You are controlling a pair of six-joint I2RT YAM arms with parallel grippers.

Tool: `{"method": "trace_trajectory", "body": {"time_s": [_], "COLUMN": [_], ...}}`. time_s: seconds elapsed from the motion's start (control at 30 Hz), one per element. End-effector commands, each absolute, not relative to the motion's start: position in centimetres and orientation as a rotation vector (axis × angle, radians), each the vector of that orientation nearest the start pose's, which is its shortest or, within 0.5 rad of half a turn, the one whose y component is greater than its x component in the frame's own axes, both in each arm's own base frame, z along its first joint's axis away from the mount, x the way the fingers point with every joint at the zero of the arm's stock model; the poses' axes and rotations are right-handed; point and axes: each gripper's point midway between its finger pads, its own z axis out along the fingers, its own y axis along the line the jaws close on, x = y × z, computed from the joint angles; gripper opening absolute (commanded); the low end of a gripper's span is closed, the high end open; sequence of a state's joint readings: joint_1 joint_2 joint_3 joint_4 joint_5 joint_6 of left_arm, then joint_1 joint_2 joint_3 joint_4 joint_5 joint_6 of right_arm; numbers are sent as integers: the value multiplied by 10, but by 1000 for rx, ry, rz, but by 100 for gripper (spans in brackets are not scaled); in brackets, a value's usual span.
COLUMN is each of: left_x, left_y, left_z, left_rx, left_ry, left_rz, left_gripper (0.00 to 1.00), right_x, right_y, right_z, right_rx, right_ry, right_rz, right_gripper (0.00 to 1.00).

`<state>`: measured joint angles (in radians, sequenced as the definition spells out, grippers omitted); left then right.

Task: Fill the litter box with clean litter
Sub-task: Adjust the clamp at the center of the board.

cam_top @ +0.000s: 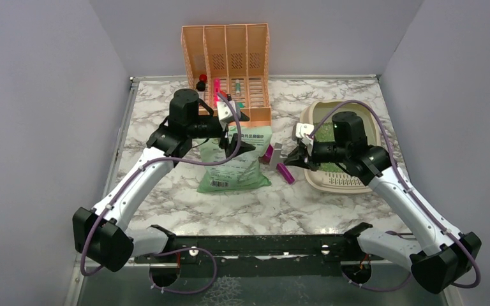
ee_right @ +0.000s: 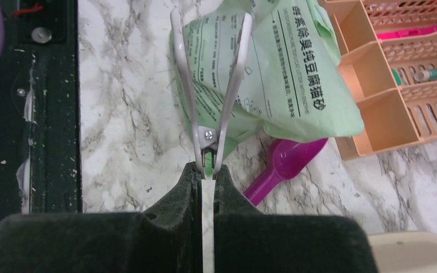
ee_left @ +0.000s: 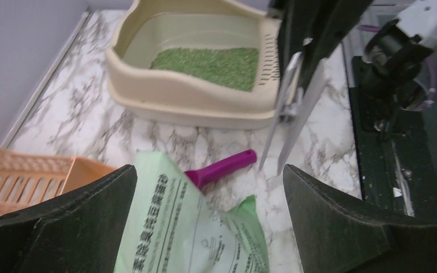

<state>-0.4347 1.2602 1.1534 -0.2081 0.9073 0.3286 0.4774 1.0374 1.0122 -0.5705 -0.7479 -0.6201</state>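
Lit bright and even from above. Soft, short shadows under both arms on the table (cam_top: 306, 210); no hard glare. Overhead view sharp throughout.

Left claw (ee_left: 209, 176) view soft: smeared marble veins far to the left of the claw, bag (ee_left: 188, 227) just beneath it fuzzy, box (ee_left: 176, 102) ahead only fairly clear. Fingers (ee_left: 62, 227) nearly black, detail lost.

Right claw (ee_right: 206, 170) view crisper: print on bag ahead and to the right readable, scissors (ee_right: 236, 74) straight ahead sharp, faint sheen on the plastic. Fingers dark and blurred at the bottom of the frame.
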Motion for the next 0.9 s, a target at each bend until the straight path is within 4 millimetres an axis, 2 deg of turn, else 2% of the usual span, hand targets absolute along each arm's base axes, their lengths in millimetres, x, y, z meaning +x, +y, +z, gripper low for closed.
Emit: {"method": "trace_trajectory", "body": {"time_s": [0.0, 0.1, 0.3, 0.63, 0.87], "left_x": [230, 215, 205, 202, 206], "left_y": [-297, -305, -310, -328, -340], "left_z": [322, 324, 322, 324, 331], "left_rx": [1337, 1376, 1405, 1409, 1384], "left_ry": [1184, 1141, 1135, 1157, 1178], "left_rz": [-1082, -1103, -1159, -1187, -1184], "left_gripper": [99, 99, 99, 98, 83], "right_x": [212, 211, 208, 210, 209], "right_y": [244, 248, 256, 263, 265], "right_z": [267, 272, 284, 297, 297], "right_rx": [-1398, -1398, -1385, -1329, -1319], "right_ry": [1405, 1390, 1327, 1280, 1291], "right_rz": [835, 871, 928, 969, 1003], "right_gripper": [1, 1, 1, 6, 8]}}
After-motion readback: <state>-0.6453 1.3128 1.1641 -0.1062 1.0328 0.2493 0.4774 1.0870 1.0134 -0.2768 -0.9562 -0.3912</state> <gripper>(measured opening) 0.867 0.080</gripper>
